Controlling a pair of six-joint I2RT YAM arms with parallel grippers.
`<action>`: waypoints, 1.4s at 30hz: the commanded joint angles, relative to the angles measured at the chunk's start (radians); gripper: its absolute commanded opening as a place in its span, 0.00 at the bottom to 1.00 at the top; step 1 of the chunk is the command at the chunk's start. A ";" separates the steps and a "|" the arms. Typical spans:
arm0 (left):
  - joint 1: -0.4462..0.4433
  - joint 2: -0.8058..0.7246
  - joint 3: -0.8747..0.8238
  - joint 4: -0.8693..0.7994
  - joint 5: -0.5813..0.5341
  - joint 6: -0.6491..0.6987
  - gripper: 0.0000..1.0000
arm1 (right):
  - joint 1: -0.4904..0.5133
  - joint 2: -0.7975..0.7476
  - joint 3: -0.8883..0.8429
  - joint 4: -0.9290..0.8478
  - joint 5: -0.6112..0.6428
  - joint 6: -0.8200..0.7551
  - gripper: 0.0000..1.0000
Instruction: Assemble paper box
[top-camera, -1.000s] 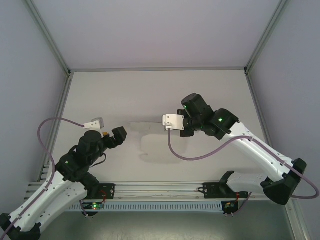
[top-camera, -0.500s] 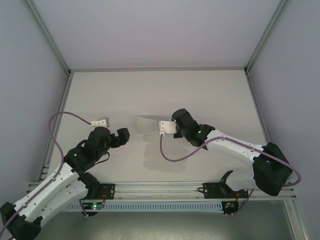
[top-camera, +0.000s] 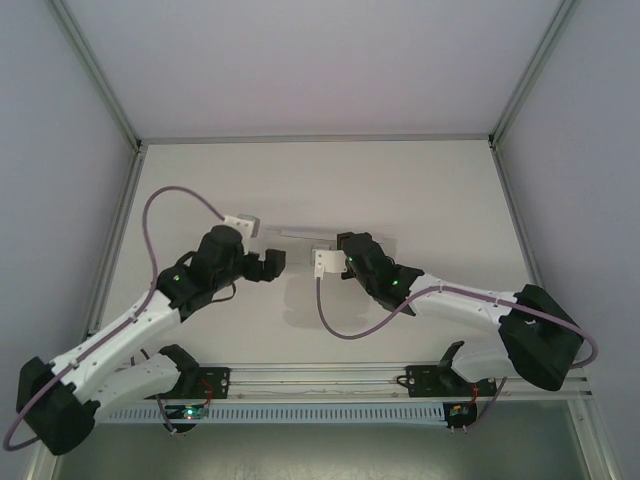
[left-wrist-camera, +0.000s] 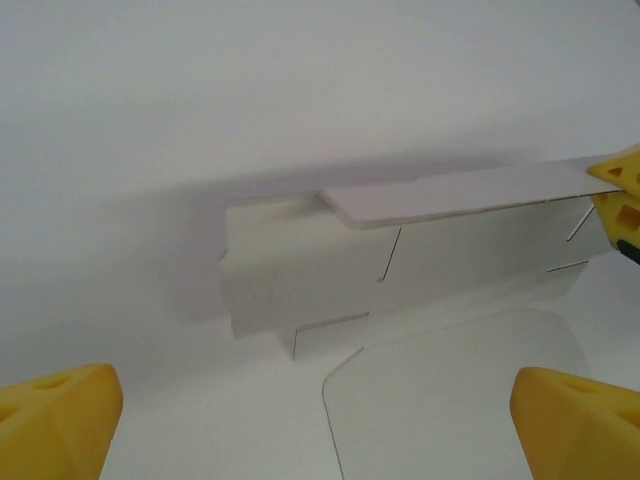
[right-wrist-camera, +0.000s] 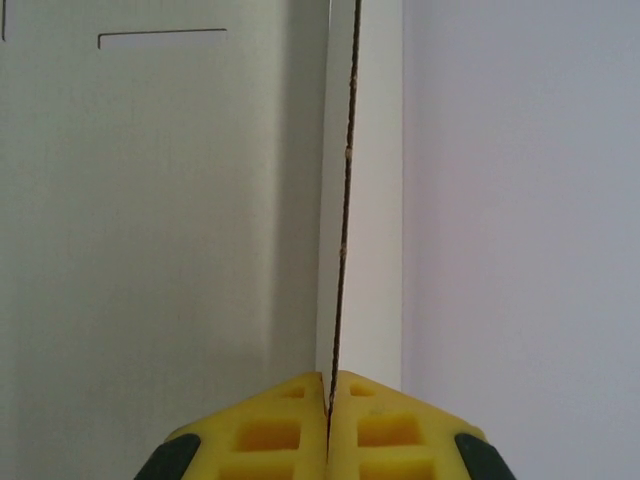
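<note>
The paper box (left-wrist-camera: 300, 270) is a white die-cut sheet with crease lines and flaps. One flap (left-wrist-camera: 460, 195) sticks out along its top and a rounded flap (left-wrist-camera: 460, 390) lies near the camera. My right gripper (right-wrist-camera: 330, 385) is shut on the sheet's thin edge (right-wrist-camera: 346, 180), holding it partly raised over the table. In the top view the right gripper (top-camera: 335, 256) is near the middle of the sheet's (top-camera: 292, 233) far edge. My left gripper (top-camera: 272, 262) is open just left of the sheet, its yellow fingertips (left-wrist-camera: 60, 425) wide apart with nothing between them.
The white table (top-camera: 420, 190) is walled by grey panels and an aluminium frame (top-camera: 310, 138). Purple cables (top-camera: 180, 200) loop from both arms. The right arm (top-camera: 470, 300) stretches across the near right of the table.
The left arm has swung right and forward to the sheet's left end, jaws still open. The right arm has moved left and lower, still gripping the sheet.
</note>
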 joint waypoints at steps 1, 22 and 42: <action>-0.007 0.091 0.095 -0.005 0.030 0.257 0.95 | 0.002 -0.028 0.039 -0.077 -0.041 0.043 0.00; -0.012 0.397 0.338 -0.125 0.175 0.439 0.45 | -0.032 -0.034 0.083 -0.175 -0.109 0.110 0.00; -0.054 0.441 0.310 -0.013 0.095 0.320 0.21 | -0.039 -0.059 0.097 -0.185 -0.135 0.180 0.00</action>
